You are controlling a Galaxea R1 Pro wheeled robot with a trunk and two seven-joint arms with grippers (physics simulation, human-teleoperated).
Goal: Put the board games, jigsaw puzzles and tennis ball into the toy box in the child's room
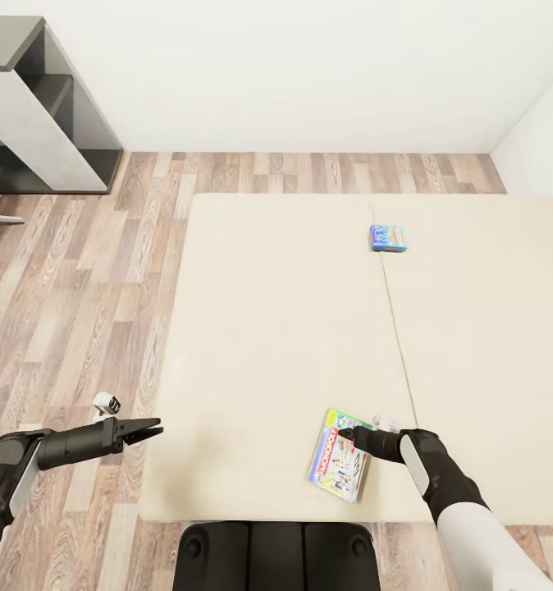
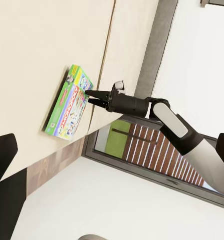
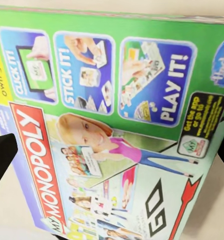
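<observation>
Since the Monopoly box (image 1: 340,454) lies flat near the bed's (image 1: 260,345) near edge and the right gripper (image 1: 345,432) sits at its far-right corner with fingers slightly apart, not clamped on it, my worry is a thin-edge pinch slipping, or a nudge sliding the box off onto the floor (image 1: 71,304). The left gripper (image 1: 149,429) hangs off the bed's left side, fingers wide open, holding nothing. The blue game (image 1: 389,238) waits far across the bed.
</observation>
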